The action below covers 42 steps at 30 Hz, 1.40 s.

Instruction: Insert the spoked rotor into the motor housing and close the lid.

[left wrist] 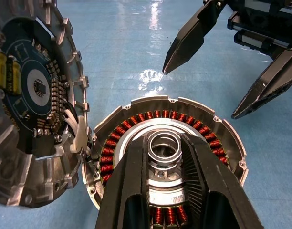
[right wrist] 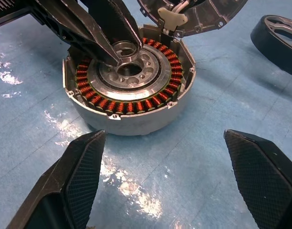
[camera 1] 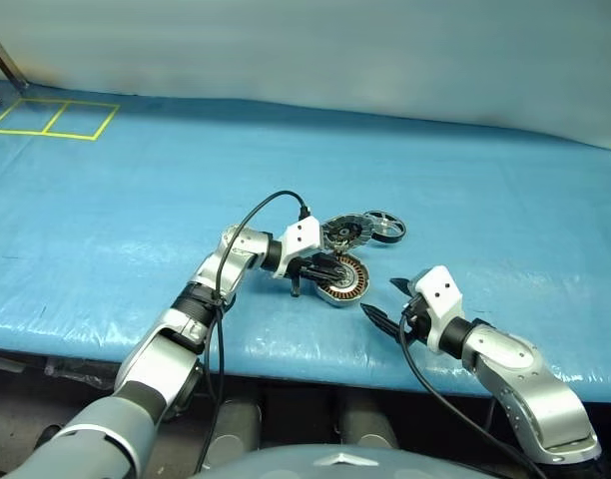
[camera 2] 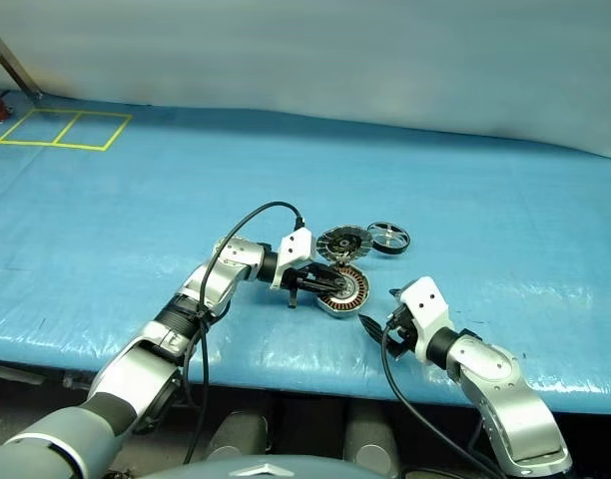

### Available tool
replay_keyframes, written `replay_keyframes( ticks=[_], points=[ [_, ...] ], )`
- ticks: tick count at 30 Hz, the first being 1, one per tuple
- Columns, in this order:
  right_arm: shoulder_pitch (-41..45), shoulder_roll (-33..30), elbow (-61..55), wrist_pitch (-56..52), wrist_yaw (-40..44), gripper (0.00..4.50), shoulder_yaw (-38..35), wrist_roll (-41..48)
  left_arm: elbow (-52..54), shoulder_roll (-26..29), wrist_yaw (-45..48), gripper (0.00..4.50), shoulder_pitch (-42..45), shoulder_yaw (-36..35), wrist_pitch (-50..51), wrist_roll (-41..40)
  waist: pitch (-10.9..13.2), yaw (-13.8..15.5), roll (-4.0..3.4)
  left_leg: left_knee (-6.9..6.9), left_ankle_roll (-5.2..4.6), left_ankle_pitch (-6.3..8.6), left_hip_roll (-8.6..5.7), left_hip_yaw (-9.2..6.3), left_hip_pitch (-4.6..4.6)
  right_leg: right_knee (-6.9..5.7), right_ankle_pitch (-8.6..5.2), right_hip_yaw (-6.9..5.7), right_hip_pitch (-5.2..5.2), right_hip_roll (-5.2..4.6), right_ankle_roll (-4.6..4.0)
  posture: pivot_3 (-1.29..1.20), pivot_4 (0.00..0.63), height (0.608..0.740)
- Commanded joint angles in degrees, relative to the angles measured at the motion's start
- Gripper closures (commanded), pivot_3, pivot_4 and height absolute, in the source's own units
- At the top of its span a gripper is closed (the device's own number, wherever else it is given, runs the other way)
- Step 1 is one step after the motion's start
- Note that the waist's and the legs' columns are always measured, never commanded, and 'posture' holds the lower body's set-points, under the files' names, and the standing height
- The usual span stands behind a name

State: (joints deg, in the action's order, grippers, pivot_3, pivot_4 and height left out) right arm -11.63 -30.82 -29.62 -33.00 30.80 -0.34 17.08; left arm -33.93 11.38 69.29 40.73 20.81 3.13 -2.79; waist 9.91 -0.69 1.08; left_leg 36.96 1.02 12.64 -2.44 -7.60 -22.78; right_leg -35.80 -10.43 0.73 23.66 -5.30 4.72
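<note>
Showing no legible writing: lid [left wrist: 31, 105] circuit board, motor housing [right wrist: 129, 90]

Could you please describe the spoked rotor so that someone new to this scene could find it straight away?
On the blue table, find the cluster of motor parts between the two grippers. The spoked rotor lies flat at its far right, just beyond the tilted lid and the copper-wound housing. It alone is an open black ring with silvery spokes, like a tiny wheel.

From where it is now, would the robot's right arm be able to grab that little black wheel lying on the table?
Probably yes. The black wheel lies alone on the blue table, beyond the right gripper, whose fingers are wide open; nothing stands between them.
</note>
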Motion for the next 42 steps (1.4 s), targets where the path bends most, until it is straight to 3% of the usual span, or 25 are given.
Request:
replay_keyframes(
  ticks=[1, 30, 35, 42],
  points=[
    [0.1, 0.0, -2.2, 0.9, -0.3, 0.31, -0.7, 0.1, -0.1, -0.6, 0.0, 3.83, 1.3, -0.5, -1.1, 0.0, 0.0, 0.0, 0.00, 0.00, 0.00, 0.00, 0.00, 0.00, 0.00, 0.00, 0.00, 0.00, 0.00, 0.00, 0.00, 0.00, 0.150, 0.740],
    [0.0, 0.2, -2.2, 1.1, -0.8, 0.31, 0.4, -0.9, -0.8, -1.1, 0.8, 3.83, 1.1, -0.9, -0.8, 0.4, 0.0, 0.0, 0.00, 0.01, 0.00, 0.00, 0.00, 0.00, 0.00, -0.01, 0.00, 0.00, -0.01, 0.00, 0.01, 0.00, 0.150, 0.740],
    [-0.1, 0.2, -2.3, 1.1, -0.9, 0.31, 0.4, -0.9, -1.3, -1.4, -1.2, 2.17, 1.1, -1.4, -1.8, 1.0, 0.0, 0.0, 0.00, 0.01, 0.00, 0.00, 0.00, 0.00, 0.00, -0.01, 0.00, 0.00, 0.00, 0.00, 0.01, 0.00, 0.150, 0.740],
    [0.0, 0.1, -2.0, 1.2, -0.8, 0.31, 0.6, -1.1, -0.1, -2.1, -1.3, 2.17, 0.7, -1.8, -1.3, -0.3, 0.0, 0.0, 0.00, 0.01, 0.00, 0.00, 0.00, 0.00, 0.00, -0.01, 0.01, 0.00, -0.01, 0.00, 0.02, 0.00, 0.150, 0.740]
  ],
)
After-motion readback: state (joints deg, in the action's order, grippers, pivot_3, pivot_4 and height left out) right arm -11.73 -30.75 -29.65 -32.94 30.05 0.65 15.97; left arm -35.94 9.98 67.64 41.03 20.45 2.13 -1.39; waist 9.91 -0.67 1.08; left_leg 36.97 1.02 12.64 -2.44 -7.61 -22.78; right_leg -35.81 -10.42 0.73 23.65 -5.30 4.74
